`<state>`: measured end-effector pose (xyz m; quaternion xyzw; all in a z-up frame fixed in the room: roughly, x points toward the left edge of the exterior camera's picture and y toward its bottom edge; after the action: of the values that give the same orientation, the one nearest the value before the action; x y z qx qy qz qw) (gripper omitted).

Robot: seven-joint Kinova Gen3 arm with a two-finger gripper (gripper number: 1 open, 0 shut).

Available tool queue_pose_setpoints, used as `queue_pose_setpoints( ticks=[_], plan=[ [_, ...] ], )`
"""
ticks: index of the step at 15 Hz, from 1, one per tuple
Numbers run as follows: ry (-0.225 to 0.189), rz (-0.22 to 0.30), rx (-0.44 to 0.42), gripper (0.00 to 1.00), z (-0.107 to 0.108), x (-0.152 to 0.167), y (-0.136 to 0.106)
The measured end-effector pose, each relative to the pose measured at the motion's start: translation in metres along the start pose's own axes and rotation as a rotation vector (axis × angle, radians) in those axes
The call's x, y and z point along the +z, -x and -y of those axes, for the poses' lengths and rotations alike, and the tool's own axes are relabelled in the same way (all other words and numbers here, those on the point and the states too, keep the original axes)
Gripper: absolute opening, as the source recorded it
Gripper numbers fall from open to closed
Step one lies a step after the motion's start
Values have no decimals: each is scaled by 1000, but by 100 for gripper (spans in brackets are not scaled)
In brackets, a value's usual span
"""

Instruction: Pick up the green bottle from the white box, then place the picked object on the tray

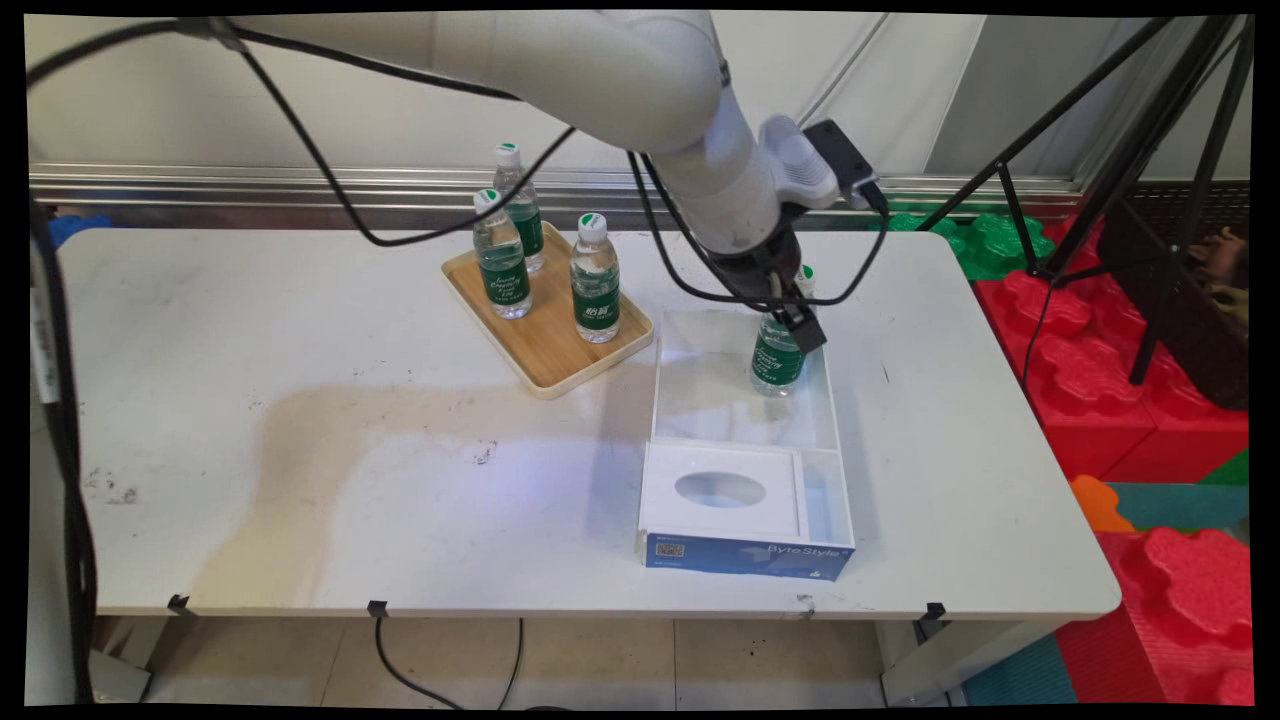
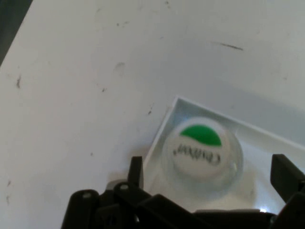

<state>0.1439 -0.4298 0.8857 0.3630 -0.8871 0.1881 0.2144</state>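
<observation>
A small water bottle [image 1: 778, 360] with a green label stands in the far right corner of a clear open-topped box [image 1: 655, 400]. My gripper [image 1: 795, 305] reaches down over its upper part. In the hand view the bottle's white and green cap [image 2: 200, 148] sits between the two fingers, inside the box's corner [image 2: 162, 129]. The gripper [image 2: 207, 174] is open: a gap shows on each side between the bottle and a black finger [image 2: 137, 171].
A wooden tray [image 1: 560, 350] left of the box carries three more bottles [image 1: 595, 280]. The box's near end holds a white insert with an oval hole [image 1: 720, 488] above a blue front [image 1: 750, 555]. Black tripod legs [image 1: 1150, 200] and red foam blocks [image 1: 1100, 380] stand at the right.
</observation>
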Motion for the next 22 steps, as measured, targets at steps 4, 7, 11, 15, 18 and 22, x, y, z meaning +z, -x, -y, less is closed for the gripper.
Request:
queue_pose_setpoints(
  ticks=[4,7,11,15,18,22],
  plan=[
    [3,-4,-6,100,-1,21,-5],
    [4,-4,-15,100,-2,33,-7],
    [3,-6,-25,0,-4,40,-9],
    [-3,-15,-35,0,-7,31,-11],
    [-14,-36,-37,0,-7,18,-14],
    [-32,-61,-34,0,-7,-9,-15]
  ],
)
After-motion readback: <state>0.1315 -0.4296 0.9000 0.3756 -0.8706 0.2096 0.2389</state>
